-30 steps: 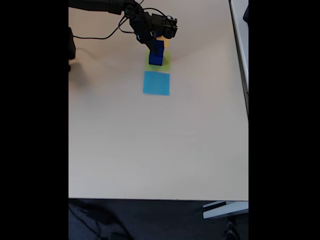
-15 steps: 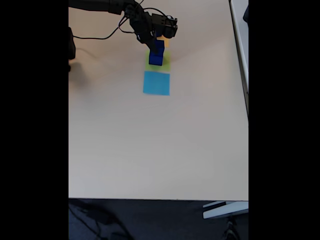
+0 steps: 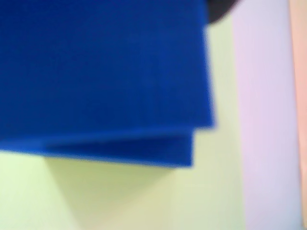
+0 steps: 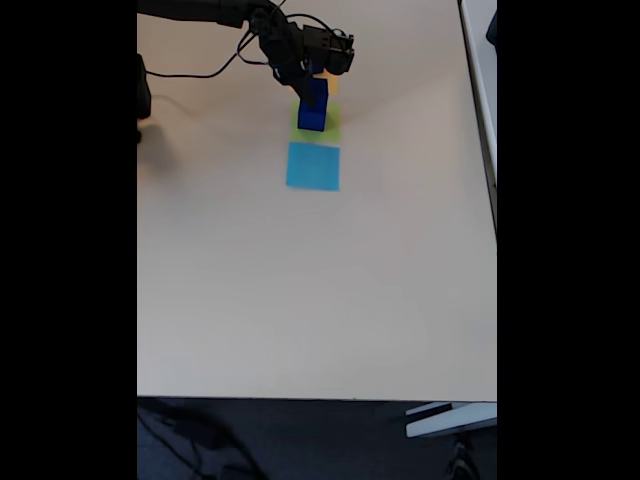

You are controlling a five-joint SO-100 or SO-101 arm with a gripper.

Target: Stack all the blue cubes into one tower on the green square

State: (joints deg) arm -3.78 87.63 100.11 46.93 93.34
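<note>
blue cubes (image 4: 312,108) stand stacked on the green square (image 4: 329,128); the end effector (image 4: 310,92) sits at the top cube, its grip probably closed, though i cannot tell.

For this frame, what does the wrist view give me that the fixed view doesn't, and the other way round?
Wrist view alone: close up, two stepped blue edges, one block face overhanging a lower one, and a pale strip of table between the green paper and an orange edge.

Fixed view alone: the whole table, the arm reaching in from the top left, the gripper at the top of the blue stack, and the light-blue square below it, bare.

Both: blue blocks standing on the green square. Whether the gripper is open or shut is not discernible.
</note>
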